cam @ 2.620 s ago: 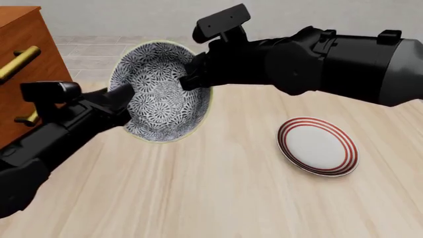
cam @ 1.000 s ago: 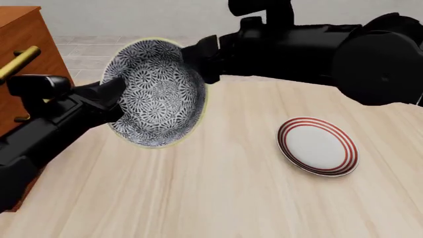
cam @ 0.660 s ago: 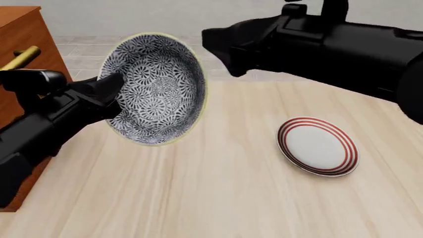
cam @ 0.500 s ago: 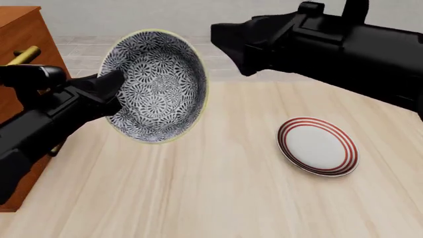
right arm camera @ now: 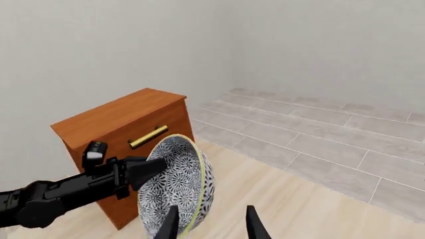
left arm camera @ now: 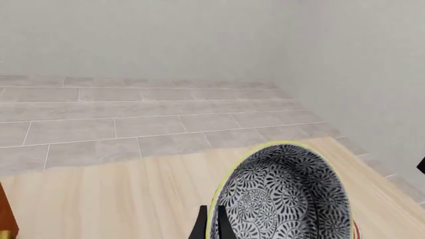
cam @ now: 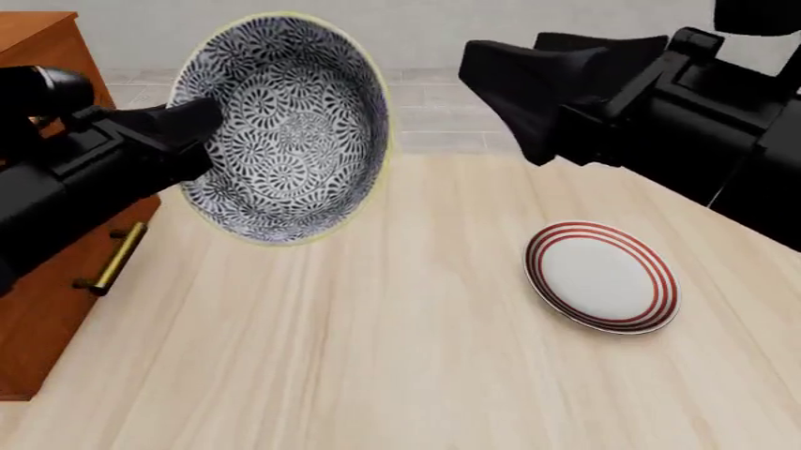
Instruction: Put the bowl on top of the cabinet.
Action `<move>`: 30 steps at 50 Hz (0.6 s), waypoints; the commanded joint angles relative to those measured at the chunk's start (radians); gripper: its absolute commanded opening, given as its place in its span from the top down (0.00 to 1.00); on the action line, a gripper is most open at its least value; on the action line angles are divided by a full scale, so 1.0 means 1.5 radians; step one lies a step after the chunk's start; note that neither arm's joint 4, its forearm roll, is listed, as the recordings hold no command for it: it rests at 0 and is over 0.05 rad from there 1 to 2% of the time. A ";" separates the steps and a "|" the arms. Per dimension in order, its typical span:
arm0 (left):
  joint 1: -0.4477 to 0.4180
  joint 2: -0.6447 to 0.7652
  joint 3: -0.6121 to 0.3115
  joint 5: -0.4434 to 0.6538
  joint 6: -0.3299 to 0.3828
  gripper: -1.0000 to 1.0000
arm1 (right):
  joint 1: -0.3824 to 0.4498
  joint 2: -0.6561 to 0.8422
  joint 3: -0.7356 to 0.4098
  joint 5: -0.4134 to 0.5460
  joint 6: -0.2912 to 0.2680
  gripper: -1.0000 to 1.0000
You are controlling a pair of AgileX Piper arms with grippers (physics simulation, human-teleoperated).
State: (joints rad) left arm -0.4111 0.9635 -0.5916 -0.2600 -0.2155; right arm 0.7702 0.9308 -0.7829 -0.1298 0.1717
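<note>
One bowl (cam: pixel 285 127) pinched at the rim by left gripper (cam: pixel 201 127), tilted, raised toward cabinet (cam: pixel 51 234) top; right gripper (right arm camera: pixel 209 224) spread, clear.

Front cam: fixed, high, behind the arms, facing forward and down over the table (cam: pixel 414 375). Left wrist cam sits tight behind its claw, bowl (left arm camera: pixel 285 199) filling the near field. Right wrist cam stands farther back, sharing that bowl (right arm camera: pixel 178 186) plus the cabinet (right arm camera: pixel 119 119).
</note>
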 commanded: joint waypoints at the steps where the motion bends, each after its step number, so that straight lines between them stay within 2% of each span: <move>1: -0.006 -0.016 -0.052 0.071 0.005 1.00 | -0.019 -0.030 0.049 -0.039 0.024 0.00; 5: -0.004 -0.010 -0.072 0.100 0.007 1.00 | -0.021 -0.035 0.064 -0.050 0.032 0.00; 8: -0.014 0.006 -0.096 0.136 -0.034 1.00 | -0.026 -0.038 0.078 -0.061 0.042 0.00; 11: -0.012 0.003 -0.112 0.159 -0.018 1.00 | -0.034 -0.039 0.090 -0.071 0.053 0.00; 16: -0.012 -0.009 -0.140 0.197 -0.037 1.00 | -0.039 -0.036 0.102 -0.084 0.063 0.00; 17: -0.013 -0.008 -0.154 0.214 -0.005 1.00 | -0.041 -0.036 0.106 -0.086 0.066 0.00; 20: -0.001 -0.013 -0.171 0.244 0.035 1.00 | -0.045 -0.039 0.117 -0.092 0.075 0.00; 22: -0.014 -0.011 -0.178 0.247 0.007 1.00 | -0.046 -0.039 0.123 -0.096 0.078 0.00; 26: -0.008 -0.014 -0.197 0.273 0.013 1.00 | -0.049 -0.047 0.134 -0.097 0.083 0.00; 28: -0.010 -0.010 -0.207 0.287 -0.004 1.00 | -0.051 -0.048 0.137 -0.097 0.087 0.00; 30: -0.004 -0.013 -0.223 0.307 0.010 1.00 | -0.053 -0.049 0.142 -0.099 0.091 0.00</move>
State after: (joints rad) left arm -0.4241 0.9516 -0.8382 0.0919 -0.2155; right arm 0.7058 0.8695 -0.6103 -0.2588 0.2791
